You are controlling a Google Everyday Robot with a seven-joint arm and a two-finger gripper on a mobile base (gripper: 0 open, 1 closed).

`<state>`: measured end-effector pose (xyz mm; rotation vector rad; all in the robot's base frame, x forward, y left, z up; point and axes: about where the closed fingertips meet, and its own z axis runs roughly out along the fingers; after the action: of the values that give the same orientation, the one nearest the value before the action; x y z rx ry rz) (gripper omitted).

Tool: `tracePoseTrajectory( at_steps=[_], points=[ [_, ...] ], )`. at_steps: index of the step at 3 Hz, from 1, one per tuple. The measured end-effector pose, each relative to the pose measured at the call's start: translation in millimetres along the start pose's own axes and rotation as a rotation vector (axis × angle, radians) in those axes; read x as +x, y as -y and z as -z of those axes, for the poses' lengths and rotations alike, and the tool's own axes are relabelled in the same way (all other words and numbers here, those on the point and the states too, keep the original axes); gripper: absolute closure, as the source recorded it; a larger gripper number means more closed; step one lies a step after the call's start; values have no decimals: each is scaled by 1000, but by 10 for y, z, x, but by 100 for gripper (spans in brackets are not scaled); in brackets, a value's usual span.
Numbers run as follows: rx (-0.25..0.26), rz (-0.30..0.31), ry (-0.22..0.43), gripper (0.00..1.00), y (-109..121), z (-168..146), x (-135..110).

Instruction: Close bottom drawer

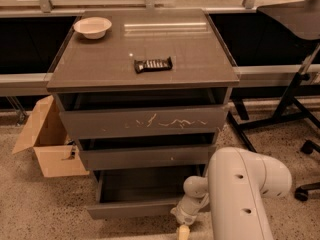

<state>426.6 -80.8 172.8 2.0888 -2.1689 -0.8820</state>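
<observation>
Bottom drawer (pixel 131 210) of a dark grey-brown cabinet (pixel 100 79) stands pulled out at abt 6 o'clock in the frame. Its plain front panel sits fwd of the two drawers above, and its wide shallow box is open to view. The robot's gripper (pixel 183 231) sits low at the frame's bottom edge, at abt 5 o'clock from the drawer's centre and just beside the rt end of the front panel. Only a pale tan tip shows below a white wrist joint; whether the grip is open or shut can't be told, nor whether it touches the panel. The bulky white arm (pixel 247 194) fills the 5 o'clock corner, hiding the cabinet's lower rt side. Above the open drawer come the middle drawer (pixel 145 157), w/ a small white speck, and the tall top drawer (pixel 145 121), marked w/ white scratches; a dark gap shows above each. On the cabinet top, a white bowl (pixel 93 27) rests at the 10 o'clock corner and a dark wrapped snack bar (pixel 153 64) lies near the centre, well apart from the bowl. An open cardboard box (pixel 47 144) stands on the speckled floor (pixel 30 204) at 9 o'clock, just beside the cabinet's left side. A black stand (pixel 287 101) spreads its legs at 3 o'clock.
</observation>
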Motion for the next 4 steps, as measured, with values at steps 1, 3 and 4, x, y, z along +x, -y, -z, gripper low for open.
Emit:
tracePoseTrajectory(
  at_steps=[1, 3, 4],
  points=[
    [29, 15, 18, 18, 34, 83, 50],
    [162, 23, -9, 65, 334, 353, 177],
    [305, 18, -57, 96, 619, 515, 227]
  ],
)
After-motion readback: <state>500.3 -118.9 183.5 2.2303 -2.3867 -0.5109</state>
